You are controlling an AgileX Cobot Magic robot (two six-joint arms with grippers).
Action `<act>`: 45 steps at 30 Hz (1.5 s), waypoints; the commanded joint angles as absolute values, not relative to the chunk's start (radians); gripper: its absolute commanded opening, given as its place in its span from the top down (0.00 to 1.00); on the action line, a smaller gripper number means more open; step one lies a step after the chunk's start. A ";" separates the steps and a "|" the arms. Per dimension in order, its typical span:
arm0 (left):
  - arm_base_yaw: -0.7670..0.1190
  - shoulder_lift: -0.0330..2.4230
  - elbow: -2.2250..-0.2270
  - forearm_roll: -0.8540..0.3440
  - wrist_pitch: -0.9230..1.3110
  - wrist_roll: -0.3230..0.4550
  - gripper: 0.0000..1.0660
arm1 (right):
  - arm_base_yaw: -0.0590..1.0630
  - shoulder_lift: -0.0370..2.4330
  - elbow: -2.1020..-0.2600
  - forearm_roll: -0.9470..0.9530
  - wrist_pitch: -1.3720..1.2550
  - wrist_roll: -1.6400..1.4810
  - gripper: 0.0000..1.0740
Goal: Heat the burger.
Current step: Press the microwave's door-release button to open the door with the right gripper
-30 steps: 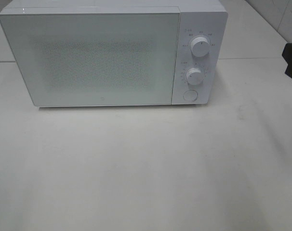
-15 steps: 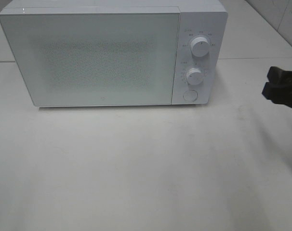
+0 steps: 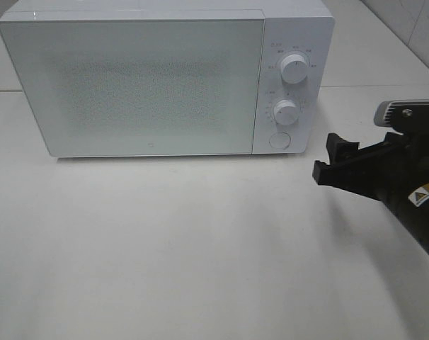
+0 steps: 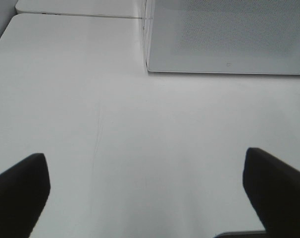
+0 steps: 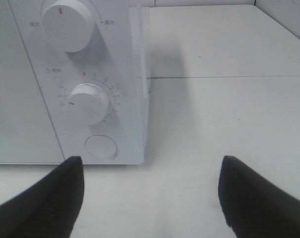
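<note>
microwave (image 3: 165,78) shut, burger nowhere in sight
high view: the microwave stands at the far edge of the counter (image 3: 200,248), door closed; the right gripper (image 3: 333,161) hovers near the right edge, jaws parted, empty. left wrist: the left gripper (image 4: 145,188) gapes empty over the counter. right wrist: the round button (image 5: 101,147) lies just ahead. heating seems yet to start.

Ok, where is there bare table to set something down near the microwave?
The white tabletop is bare all along the front of the closed white box-shaped microwave, and also off its left side, as the left wrist view shows. It is tighter at the right: the open right gripper hangs just off the control panel, near the round white button.
</note>
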State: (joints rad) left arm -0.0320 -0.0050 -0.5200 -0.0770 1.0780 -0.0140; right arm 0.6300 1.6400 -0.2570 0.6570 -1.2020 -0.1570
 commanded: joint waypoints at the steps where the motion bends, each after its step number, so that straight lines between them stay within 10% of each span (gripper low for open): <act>1: -0.028 -0.022 -0.517 -0.083 1.067 -0.013 0.08 | 0.693 1.674 -0.301 0.689 -1.236 -0.175 0.33; 26: -0.028 -0.022 -0.517 -0.083 1.067 -0.013 0.08 | 0.844 1.800 -0.425 0.842 -1.199 -0.178 0.34; 45: -0.028 -0.022 -0.517 -0.083 1.067 -0.013 0.08 | 0.844 1.802 -0.425 0.842 -1.205 0.841 0.78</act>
